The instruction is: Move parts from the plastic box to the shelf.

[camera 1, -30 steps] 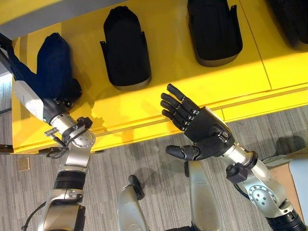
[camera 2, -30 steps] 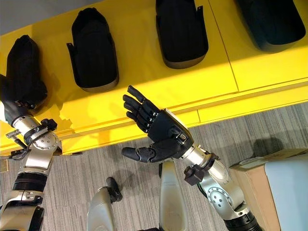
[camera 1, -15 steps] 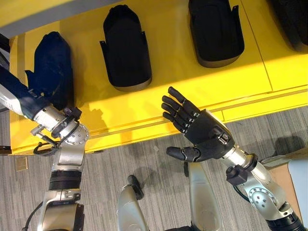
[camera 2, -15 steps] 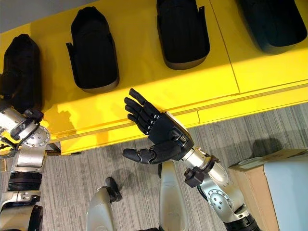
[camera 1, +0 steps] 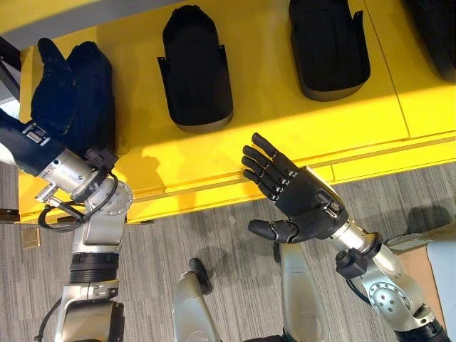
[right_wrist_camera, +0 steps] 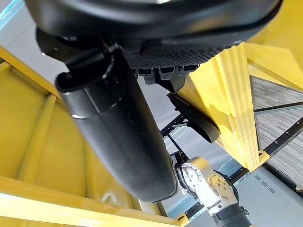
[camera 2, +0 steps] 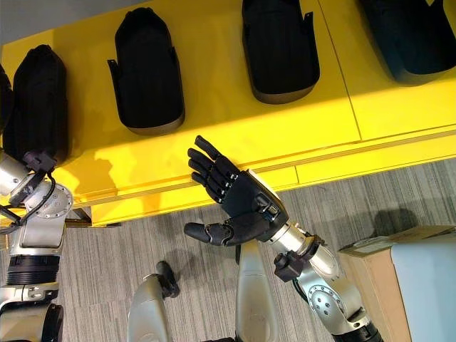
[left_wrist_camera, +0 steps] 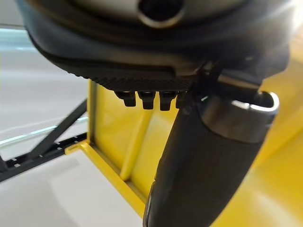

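Several black moulded parts lie in a row on the yellow shelf (camera 1: 271,135). The leftmost part (camera 1: 94,92) rests near the shelf's left end. My left hand (camera 1: 51,89) is just left of it, open, with straight fingers pointing up and to the left, out of view; its thumb (left_wrist_camera: 208,161) is stretched out. Further right lie a second part (camera 1: 196,68), a third part (camera 1: 328,46) and a fourth part (camera 1: 438,32) at the edge of view. My right hand (camera 1: 303,206) hovers palm-up over the shelf's front edge, open and holding nothing.
Grey carpet floor (camera 1: 214,235) runs along the front of the shelf. A cardboard box (camera 2: 395,278) stands at the lower right, close to my right arm. Bare yellow shelf surface shows between the parts.
My left hand has come off the leftmost part, slid to its left side and risen. The part stays on the shelf. My right hand has hardly moved.
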`<state>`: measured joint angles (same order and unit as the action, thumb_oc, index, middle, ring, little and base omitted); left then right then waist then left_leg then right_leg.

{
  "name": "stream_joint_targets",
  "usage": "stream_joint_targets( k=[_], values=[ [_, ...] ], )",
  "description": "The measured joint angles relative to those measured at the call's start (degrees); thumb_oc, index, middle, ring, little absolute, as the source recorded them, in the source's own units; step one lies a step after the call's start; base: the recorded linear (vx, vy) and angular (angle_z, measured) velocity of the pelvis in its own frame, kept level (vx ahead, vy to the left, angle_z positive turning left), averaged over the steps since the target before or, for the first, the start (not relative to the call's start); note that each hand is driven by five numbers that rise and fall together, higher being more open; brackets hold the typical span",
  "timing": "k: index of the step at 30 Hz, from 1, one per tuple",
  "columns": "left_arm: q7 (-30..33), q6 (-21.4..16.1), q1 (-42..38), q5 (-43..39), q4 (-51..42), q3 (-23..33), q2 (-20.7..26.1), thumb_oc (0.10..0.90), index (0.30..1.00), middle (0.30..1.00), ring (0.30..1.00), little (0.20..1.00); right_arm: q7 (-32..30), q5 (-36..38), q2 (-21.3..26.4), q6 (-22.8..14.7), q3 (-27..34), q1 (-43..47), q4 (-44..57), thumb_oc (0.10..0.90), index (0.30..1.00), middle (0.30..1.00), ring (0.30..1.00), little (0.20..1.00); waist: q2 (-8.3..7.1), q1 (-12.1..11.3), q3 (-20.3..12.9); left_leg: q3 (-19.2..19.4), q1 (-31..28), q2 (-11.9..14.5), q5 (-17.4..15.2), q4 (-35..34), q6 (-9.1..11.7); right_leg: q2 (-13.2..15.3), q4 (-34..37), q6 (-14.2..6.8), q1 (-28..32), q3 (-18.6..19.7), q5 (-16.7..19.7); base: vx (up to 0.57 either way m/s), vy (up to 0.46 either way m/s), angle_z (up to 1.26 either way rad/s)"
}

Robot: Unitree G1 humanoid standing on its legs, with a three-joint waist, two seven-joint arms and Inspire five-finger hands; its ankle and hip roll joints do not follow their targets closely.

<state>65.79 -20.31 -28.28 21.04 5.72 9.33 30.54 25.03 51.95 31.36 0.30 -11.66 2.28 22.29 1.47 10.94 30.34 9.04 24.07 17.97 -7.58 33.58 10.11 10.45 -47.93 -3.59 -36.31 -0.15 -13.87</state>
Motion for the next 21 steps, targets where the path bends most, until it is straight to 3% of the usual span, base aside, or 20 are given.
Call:
stream_joint_targets(
  k=[4, 8, 12, 18, 21],
  values=[
    [-1.5, -0.2, 2.4, 0.8, -1.9, -0.1, -0.1, 0.9, 1.0, 1.0, 1.0, 1.0, 0.0, 0.0, -1.0, -0.6, -0.1, -0.5, 0.0, 0.9, 1.0, 1.0, 1.0, 1.0, -0.17, -0.1, 0.0, -0.3, 0.2, 0.0, -0.7, -0.2, -0.8, 0.1, 0.2, 0.1, -0.1, -0.4, -1.2, -0.05, -0.039, 0.02],
    [-4.4, -0.1, 9.6, 2.4, -4.2, -0.1, -0.1, 0.9, 1.0, 1.0, 1.0, 1.0, 0.1, 0.0, -1.9, -2.4, -0.1, -1.7, 0.0, 0.9, 1.0, 1.0, 1.0, 1.0, -0.18, -0.4, 0.0, -0.5, 0.0, -0.1, 0.4, -1.0, -0.2, -0.1, 0.6, 0.2, 0.0, -0.5, -0.1, -0.02, -0.021, 0.01],
    [-5.5, 0.0, 18.4, 4.7, -4.6, -0.1, -0.4, 0.9, 1.0, 1.0, 1.0, 1.0, 0.1, 0.0, -1.9, -4.3, 0.1, -2.9, 0.0, 0.9, 1.0, 1.0, 1.0, 1.0, -0.15, -2.0, 0.0, -0.6, -0.3, -0.4, 1.8, -3.1, 0.0, 0.1, 1.1, 0.4, 0.0, -1.0, 0.1, -0.03, -0.029, 0.06],
    [-6.6, -0.9, 26.0, 8.1, -5.1, 0.1, -0.3, 0.9, 1.0, 1.0, 1.0, 1.0, -0.1, 0.0, -1.8, -6.5, 0.2, -3.5, -0.1, 0.9, 1.0, 1.0, 1.0, 1.0, 0.46, -6.5, 0.1, -1.6, -1.1, -1.6, 3.5, -6.0, -0.8, 1.4, 1.4, 0.6, 0.8, -2.4, -0.4, -0.02, -0.001, 0.15],
    [-6.6, -2.3, 30.6, 10.4, -7.0, 1.4, 0.1, 0.9, 1.0, 1.0, 1.0, 1.0, -0.1, 0.0, -1.7, -7.1, 0.5, -3.8, -0.2, 0.9, 1.0, 1.0, 1.0, 1.0, 1.09, -6.5, 0.1, -1.6, -1.3, -2.6, 4.1, -7.1, -1.0, 2.3, 1.9, 0.2, 0.9, -2.4, -0.6, -0.01, 0.062, 0.11]
  ],
)
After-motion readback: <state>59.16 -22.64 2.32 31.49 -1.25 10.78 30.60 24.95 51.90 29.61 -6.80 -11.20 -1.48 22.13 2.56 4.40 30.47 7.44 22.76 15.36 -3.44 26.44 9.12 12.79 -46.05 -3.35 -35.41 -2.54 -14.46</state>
